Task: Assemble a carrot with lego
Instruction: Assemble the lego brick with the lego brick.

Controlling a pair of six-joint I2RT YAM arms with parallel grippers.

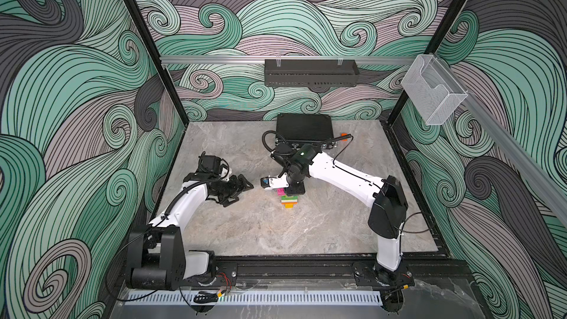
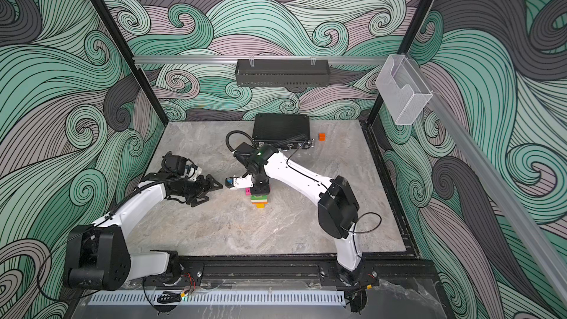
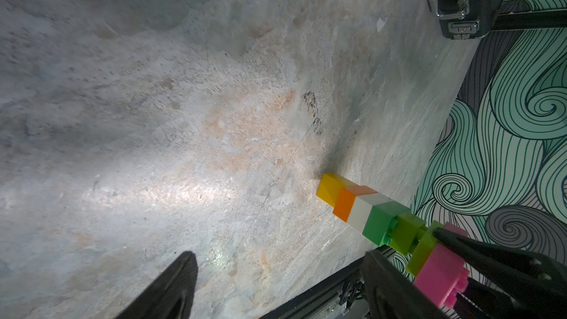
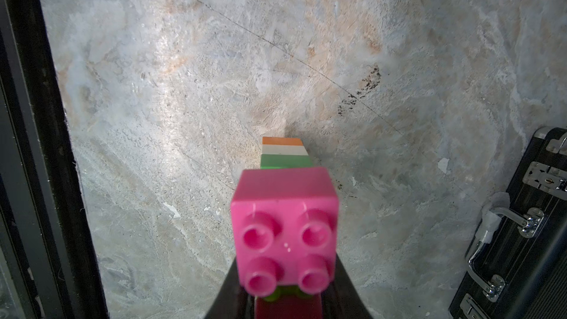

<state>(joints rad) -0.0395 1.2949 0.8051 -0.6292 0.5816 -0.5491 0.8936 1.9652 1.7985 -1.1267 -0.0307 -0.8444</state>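
Observation:
The carrot [image 1: 290, 200] [image 2: 260, 201] stands upright mid-table: yellow at the base, then orange, white, dark green and lime lego bricks, with pink on top. In the left wrist view it [image 3: 380, 225] shows whole, tapering down to the yellow brick [image 3: 329, 188]. My right gripper [image 1: 294, 190] [image 2: 260, 190] [image 4: 285, 271] comes down from above and is shut on a pink brick at the top, right behind the studded pink brick [image 4: 285, 234]. My left gripper [image 1: 241, 193] [image 2: 211, 193] [image 3: 280, 286] hovers open to the left of the stack, holding nothing.
A flat black ribbed case [image 1: 303, 128] [image 2: 280, 128] [image 4: 521, 240] lies at the back of the table. A small plain orange cube [image 2: 321, 136] sits just right of it. Black frame rails run along the table's front and sides.

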